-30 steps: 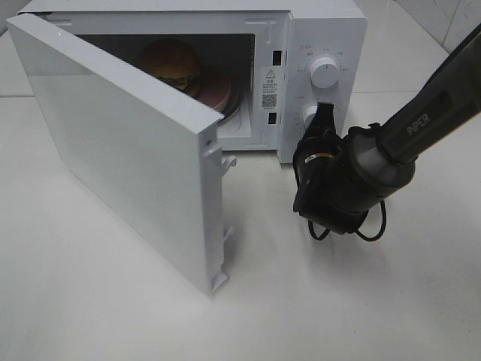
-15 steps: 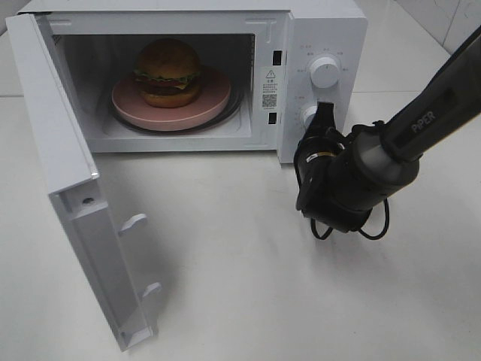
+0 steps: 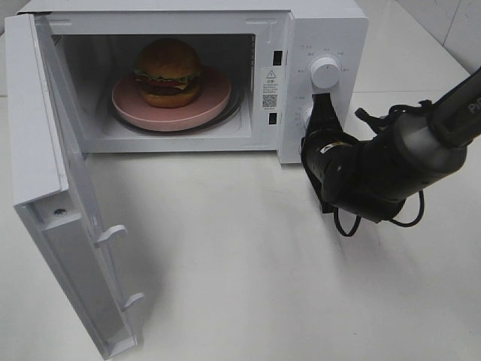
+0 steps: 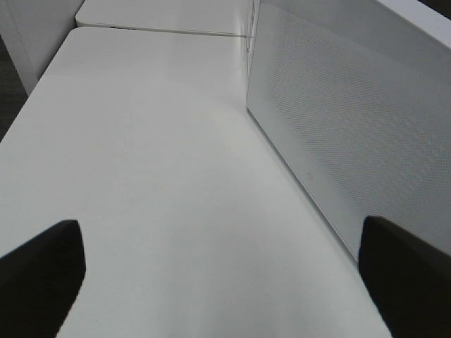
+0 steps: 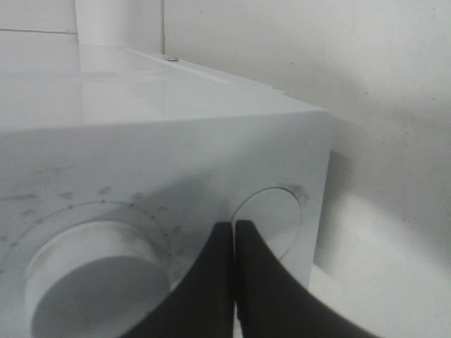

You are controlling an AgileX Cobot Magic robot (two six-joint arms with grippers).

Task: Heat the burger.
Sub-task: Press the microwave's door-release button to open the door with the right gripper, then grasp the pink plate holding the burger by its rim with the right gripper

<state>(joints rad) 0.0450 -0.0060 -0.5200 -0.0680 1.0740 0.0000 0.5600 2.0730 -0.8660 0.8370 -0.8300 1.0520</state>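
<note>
The burger (image 3: 167, 69), golden bun over lettuce and patty, sits on a pink plate (image 3: 214, 101) inside the white microwave (image 3: 331, 30), whose door (image 3: 45, 165) hangs wide open to the left. My right gripper (image 3: 325, 107) is shut, its tips against the control panel at the round button below the lower knob (image 3: 306, 115). In the right wrist view the shut fingertips (image 5: 235, 231) rest on the panel beside a large knob (image 5: 99, 274). My left gripper (image 4: 222, 253) is open over bare table, next to a dotted white panel (image 4: 352, 134); it is out of the exterior high view.
The open door's lower corner (image 3: 120, 342) juts toward the table's front left. The white table (image 3: 263, 286) spreads in front of the microwave. A tiled wall (image 3: 451, 22) stands at the back right. Black cables (image 3: 376, 218) loop under the right wrist.
The microwave door has swung from half shut to wide open, uncovering the burger and plate. The right arm's wrist has shifted right and up; its shut tips stay at the round button below the lower knob.
</note>
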